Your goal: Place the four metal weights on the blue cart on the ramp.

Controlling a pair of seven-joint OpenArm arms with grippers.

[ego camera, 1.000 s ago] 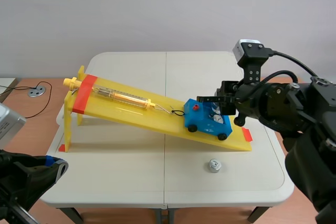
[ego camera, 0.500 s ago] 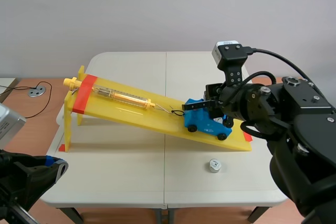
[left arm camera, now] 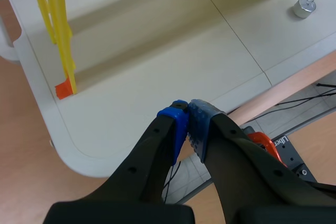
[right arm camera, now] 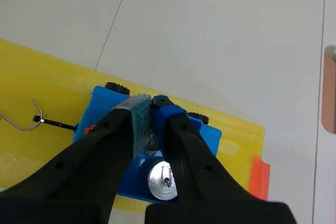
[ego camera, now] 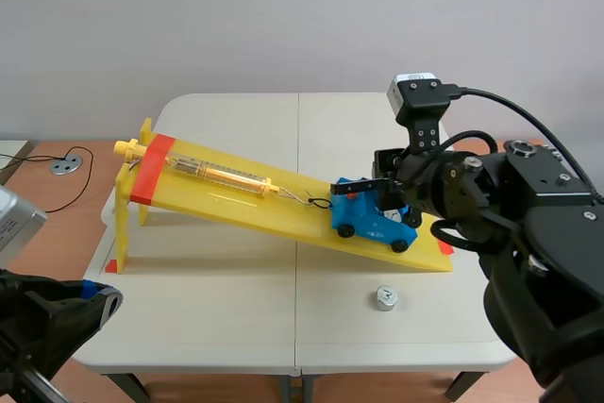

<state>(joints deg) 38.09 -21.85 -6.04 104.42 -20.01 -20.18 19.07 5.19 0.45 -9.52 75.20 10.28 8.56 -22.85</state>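
Right end effector [right arm camera: 152, 102] moved over blue cart [right arm camera: 208, 136], closed; left end effector [left arm camera: 188, 106] closed; weight [ego camera: 384, 298] on table [ego camera: 236, 304].

Bright yellow ramp [ego camera: 283, 209], with an orange-red tape band [ego camera: 151, 169] across its high end and an orange-red tab [ego camera: 444, 244] at its low corner. Vivid blue cart [ego camera: 373, 224] on black wheels [ego camera: 345, 230]. Shiny silver weight on the table [ego camera: 384, 298]; weight in the cart [right arm camera: 162, 180] the same silver. Spring scale [ego camera: 217, 174]: clear tube, amber inside. Off-white, plain table [ego camera: 236, 309]. Pale grey wall [ego camera: 283, 16]. Warm brown floor [ego camera: 57, 224]. Black left gripper [left arm camera: 187, 106], its pads [left arm camera: 199, 124] blue with a raised dot pattern. Black right gripper [right arm camera: 149, 100]: one pad [right arm camera: 139, 119] translucent grey-green and dotted, the other pad [right arm camera: 164, 109] blue
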